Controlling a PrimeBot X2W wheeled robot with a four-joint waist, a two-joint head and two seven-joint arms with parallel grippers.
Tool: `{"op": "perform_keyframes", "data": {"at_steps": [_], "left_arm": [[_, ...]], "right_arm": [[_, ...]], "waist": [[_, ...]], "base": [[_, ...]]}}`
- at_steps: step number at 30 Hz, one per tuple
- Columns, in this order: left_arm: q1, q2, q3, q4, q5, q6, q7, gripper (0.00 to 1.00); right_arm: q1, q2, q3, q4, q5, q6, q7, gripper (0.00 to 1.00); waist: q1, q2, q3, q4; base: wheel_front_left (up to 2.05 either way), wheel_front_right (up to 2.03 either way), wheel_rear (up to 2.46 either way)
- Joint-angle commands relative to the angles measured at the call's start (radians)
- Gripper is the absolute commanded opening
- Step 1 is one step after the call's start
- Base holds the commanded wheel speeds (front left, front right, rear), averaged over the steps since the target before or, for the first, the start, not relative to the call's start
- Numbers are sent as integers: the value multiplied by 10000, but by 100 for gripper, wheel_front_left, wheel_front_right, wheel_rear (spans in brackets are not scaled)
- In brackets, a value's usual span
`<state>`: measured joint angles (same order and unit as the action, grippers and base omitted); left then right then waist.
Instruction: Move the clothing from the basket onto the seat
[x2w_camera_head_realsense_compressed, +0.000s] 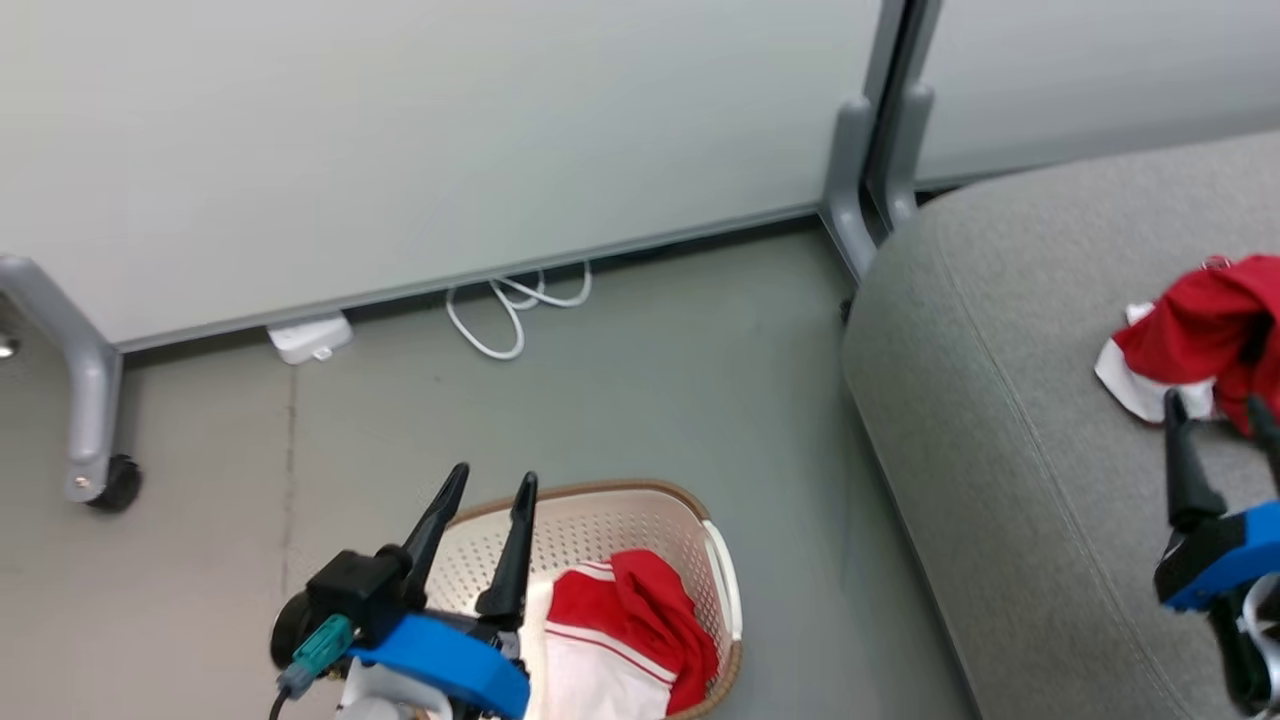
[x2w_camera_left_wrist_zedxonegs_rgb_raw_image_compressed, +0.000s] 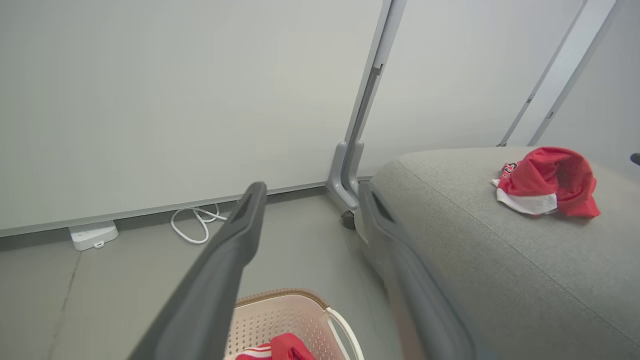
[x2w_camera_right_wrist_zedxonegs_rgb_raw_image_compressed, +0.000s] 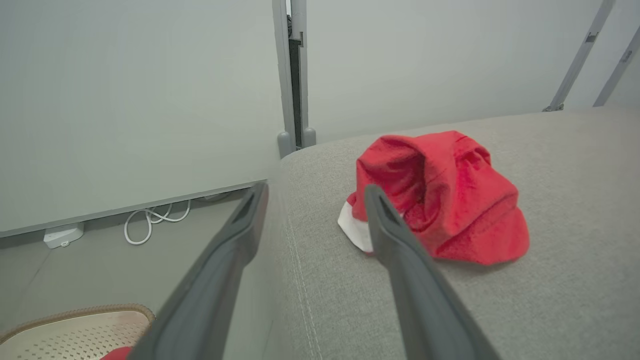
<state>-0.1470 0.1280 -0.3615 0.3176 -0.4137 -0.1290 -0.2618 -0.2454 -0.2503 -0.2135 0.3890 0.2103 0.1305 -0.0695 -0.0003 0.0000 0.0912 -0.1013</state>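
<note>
Near: left tool, fingers spread and empty, poised over the basket on the floor. In the basket: one red-and-white garment, not yet moved. Further: right tool, spread and empty, above the seat. On the seat: one red garment, delivered. Far: white adapter by the partition. Judged roughly half done.

I count two tools, left tool and right tool; one basket; one seat; two clothing bundles: basket bundle, seat bundle.
</note>
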Motion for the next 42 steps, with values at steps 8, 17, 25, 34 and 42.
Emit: {"op": "perform_keyframes", "data": {"at_steps": [8, 17, 25, 34, 42], "left_arm": [[811, -84, 1178, 127, 323, -25, -45, 100], [1206, -216, 1992, 128, 601, -25, -40, 100], [1403, -246, 2199, 151, 719, -25, -40, 100], [1455, -315, 2152, 146, 789, -25, -40, 100], [1364, -304, 2003, 203, 726, -25, -40, 100]], "right_arm": [[1694, 991, 567, -2428, -690, 3, 294, 100], [2669, 1600, 1321, -3345, -906, 3, 527, 100], [2986, 1741, 1662, -3289, -929, 5, 594, 100], [2870, 1734, 1757, -3338, -825, 5, 684, 100], [2786, 1738, 1791, -3420, -748, 5, 708, 100]], "waist": [[3, 0, -972, 794], [3, 0, -1199, 1186], [3, 0, -1201, 1259], [3, 0, -1134, 1192], [3, 0, -950, 1086]], "base": [[0, 0, 0], [0, 0, 0], [0, 0, 0], [0, 0, 0], [0, 0, 0]]}}
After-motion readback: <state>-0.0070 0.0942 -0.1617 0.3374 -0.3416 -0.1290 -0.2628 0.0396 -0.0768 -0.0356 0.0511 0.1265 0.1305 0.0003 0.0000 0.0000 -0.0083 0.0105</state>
